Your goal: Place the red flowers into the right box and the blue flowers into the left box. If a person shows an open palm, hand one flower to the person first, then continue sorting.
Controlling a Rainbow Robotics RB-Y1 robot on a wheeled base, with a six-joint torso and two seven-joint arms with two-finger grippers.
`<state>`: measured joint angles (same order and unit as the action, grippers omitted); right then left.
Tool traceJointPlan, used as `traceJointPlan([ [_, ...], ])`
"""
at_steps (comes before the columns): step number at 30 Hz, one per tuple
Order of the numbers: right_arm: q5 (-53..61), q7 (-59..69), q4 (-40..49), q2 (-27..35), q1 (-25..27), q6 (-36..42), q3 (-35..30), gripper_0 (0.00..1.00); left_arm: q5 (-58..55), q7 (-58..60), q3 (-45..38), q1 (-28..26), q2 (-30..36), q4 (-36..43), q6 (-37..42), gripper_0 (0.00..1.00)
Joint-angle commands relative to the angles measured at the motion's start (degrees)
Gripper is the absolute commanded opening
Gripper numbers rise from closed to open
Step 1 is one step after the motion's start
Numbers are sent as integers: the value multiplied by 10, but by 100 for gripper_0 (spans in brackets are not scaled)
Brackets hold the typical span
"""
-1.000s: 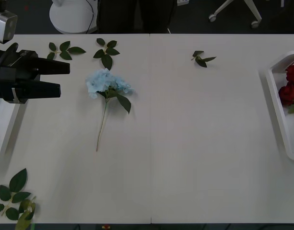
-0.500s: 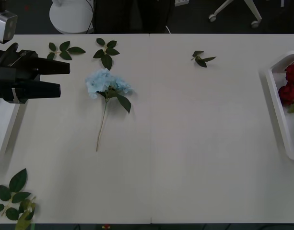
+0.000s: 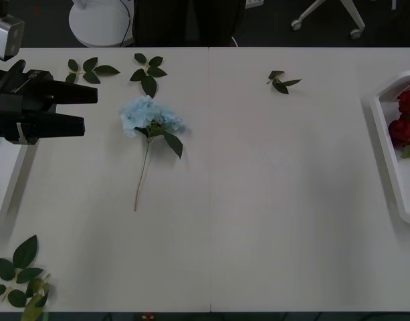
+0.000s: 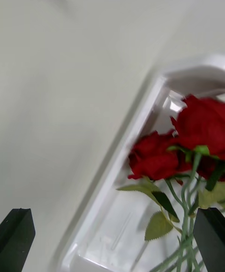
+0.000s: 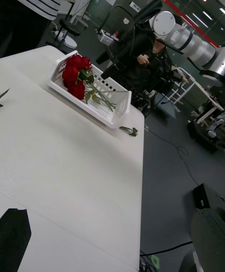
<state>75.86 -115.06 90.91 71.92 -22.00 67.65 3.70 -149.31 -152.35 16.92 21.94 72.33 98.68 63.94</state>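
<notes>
I'm looking at a robotics lab, or an office floor used as one. My left wrist camera shows another robot arm (image 5: 180,35) in silver and white, cables (image 5: 180,150) trailing over dark flooring, and ceiling lights. Up front there's a wide white table (image 3: 271,200) with wheeled chair legs (image 3: 328,17) behind it.
</notes>
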Motion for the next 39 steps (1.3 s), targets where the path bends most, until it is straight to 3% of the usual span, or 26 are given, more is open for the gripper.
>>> traceJointPlan([
  [1, 35, 12, 91, 28, -5, -9, -14, 100, -7, -27, 0, -4, 20, 12, -5, 100],
  [10, 130, -17, 205, 8, -8, -8, -14, 100, -7, -27, 0, -4, 20, 12, -5, 100],
  [26, 235, -252, 192, -38, -58, 90, -13, 100, 46, -18, 1, 12, 12, -17, -7, 100],
  [39, 278, -302, 195, -59, -87, 87, 9, 100, 294, 314, 2, 18, -54, -9, -43, 100],
])
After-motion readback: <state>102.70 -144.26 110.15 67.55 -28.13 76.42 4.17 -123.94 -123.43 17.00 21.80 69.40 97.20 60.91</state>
